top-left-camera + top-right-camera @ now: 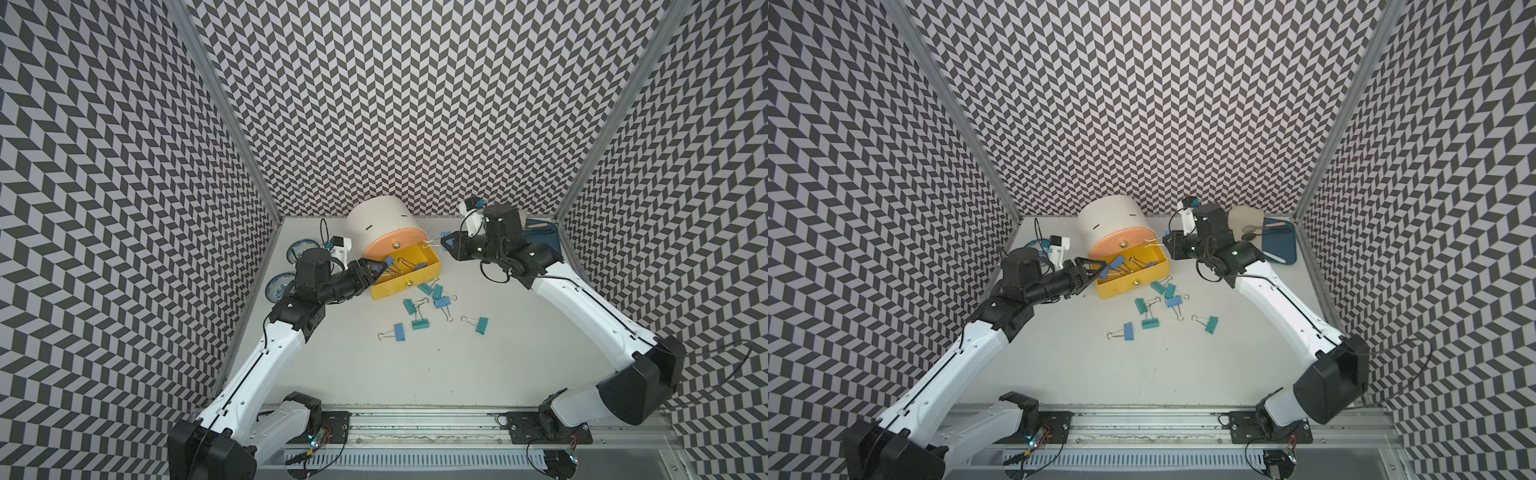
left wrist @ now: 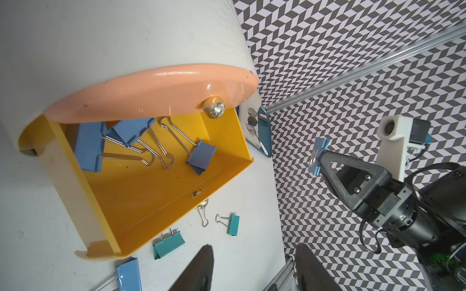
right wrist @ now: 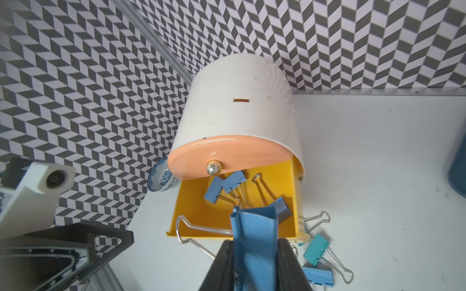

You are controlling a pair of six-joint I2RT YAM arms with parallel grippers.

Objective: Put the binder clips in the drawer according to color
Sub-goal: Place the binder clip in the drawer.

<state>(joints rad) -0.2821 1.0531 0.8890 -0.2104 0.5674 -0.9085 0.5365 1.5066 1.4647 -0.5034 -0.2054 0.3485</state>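
The cream drawer cabinet (image 1: 380,222) stands at the back, its salmon front (image 1: 395,246) facing me. Its yellow drawer (image 1: 419,276) is pulled open and holds three blue binder clips (image 2: 88,146) (image 2: 128,131) (image 2: 201,157). My right gripper (image 1: 445,244) is shut on another blue binder clip (image 3: 254,234), which hangs over the drawer's right rear corner with its wire handles (image 1: 430,242) pointing at the cabinet. My left gripper (image 1: 379,269) is open and empty, just over the drawer's left wall; its fingers (image 2: 199,267) frame bare table. Several teal and blue clips (image 1: 436,297) lie in front of the drawer.
A flat blue tray (image 1: 1280,245) with utensils sits at the back right, partly behind the right arm. Two blue-patterned bowls (image 1: 300,250) (image 1: 279,286) stand at the left wall, behind the left arm. A lone teal clip (image 1: 482,325) lies to the right of the pile.
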